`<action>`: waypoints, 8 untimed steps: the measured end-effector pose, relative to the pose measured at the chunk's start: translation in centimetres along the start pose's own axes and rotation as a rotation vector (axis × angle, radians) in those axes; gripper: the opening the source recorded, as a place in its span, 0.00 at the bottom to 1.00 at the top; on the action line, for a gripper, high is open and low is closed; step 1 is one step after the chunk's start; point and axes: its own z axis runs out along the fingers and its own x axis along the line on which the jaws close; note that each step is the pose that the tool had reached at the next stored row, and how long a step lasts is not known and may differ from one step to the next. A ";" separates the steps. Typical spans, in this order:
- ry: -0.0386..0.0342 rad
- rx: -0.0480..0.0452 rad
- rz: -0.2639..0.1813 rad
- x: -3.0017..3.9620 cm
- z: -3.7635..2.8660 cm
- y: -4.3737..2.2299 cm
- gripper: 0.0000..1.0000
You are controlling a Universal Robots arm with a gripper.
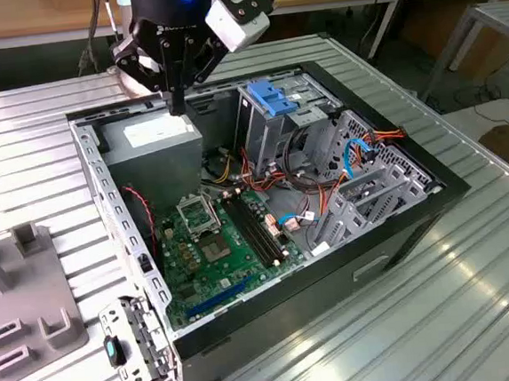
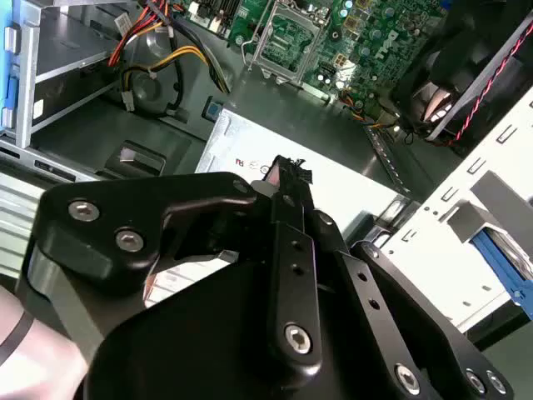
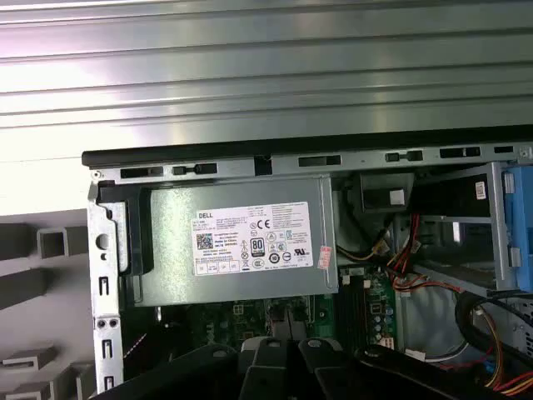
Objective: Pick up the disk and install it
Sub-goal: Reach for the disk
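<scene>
The disk is in its blue holder in a grey fixture, at the second wrist view's right edge. My gripper (image 1: 175, 98) hangs at the back of the open computer case (image 1: 393, 250), just above the grey power-supply box (image 1: 153, 135) with its white label. In the second wrist view the fingertips (image 2: 287, 169) meet over that label, shut with nothing visible between them. The first wrist view has the power-supply box (image 3: 241, 242) in its middle and the gripper's black links (image 3: 287, 354) near the green motherboard. The metal drive cage with a blue latch (image 1: 273, 100) stands to the exterior view's right of the gripper.
The motherboard (image 1: 224, 247) lies on the case floor, with bundles of red, orange and yellow cables (image 1: 325, 184) beside the cage. Grey fixtures (image 1: 24, 309) sit on the ribbed metal table (image 1: 478, 296) at the exterior view's left. A detached bracket (image 1: 130, 344) lies at the case's front corner.
</scene>
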 end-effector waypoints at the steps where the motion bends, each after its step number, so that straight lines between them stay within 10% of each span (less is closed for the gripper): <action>1: 0.0000 0.0000 0.000 0.00 0.00 0.00 0.11; 8: 0.0000 0.0000 0.000 0.00 0.00 0.00 0.11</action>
